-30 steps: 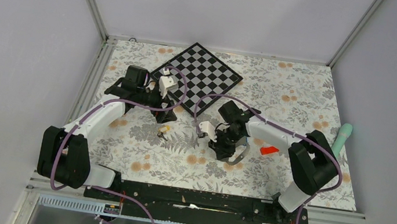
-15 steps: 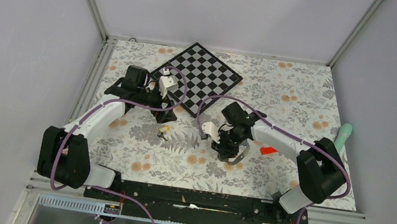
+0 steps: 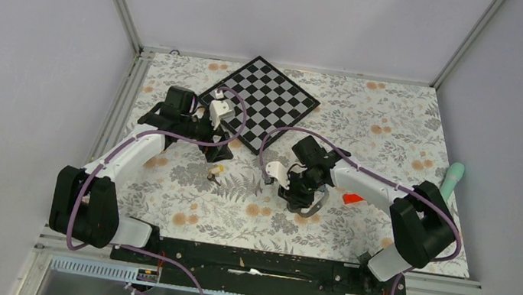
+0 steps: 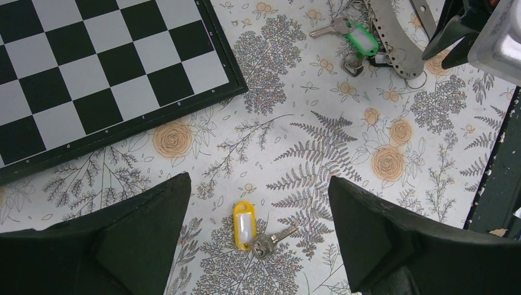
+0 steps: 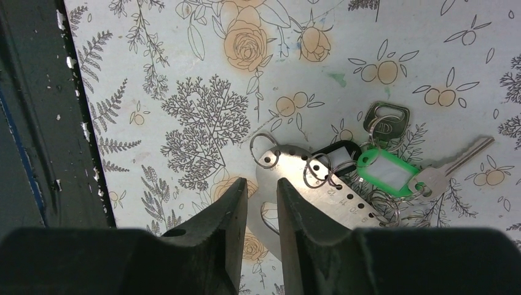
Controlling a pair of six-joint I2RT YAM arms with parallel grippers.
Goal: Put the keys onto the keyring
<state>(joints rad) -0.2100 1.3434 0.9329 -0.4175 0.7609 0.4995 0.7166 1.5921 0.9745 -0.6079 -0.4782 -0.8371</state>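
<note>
The left gripper, black fingers spread wide and empty, hovered over a small metal key with a glossy yellow plastic tag. The key lay between the fingers, tag crosswise to their closing line, shank angled toward the right finger. Well beyond it on the floral cloth lay the flat grey perforated metal keyring, its rounded end under the right gripper, whose fingers stood narrowly parted. Whether they pinched it was unclear.

Keyring: flat grey metal strip with a row of holes, lying flat.
Green-tag key: silver, flat, beside the Keyring's long edge.
Yellow-tag key: loose, flat, well apart from both.
</note>
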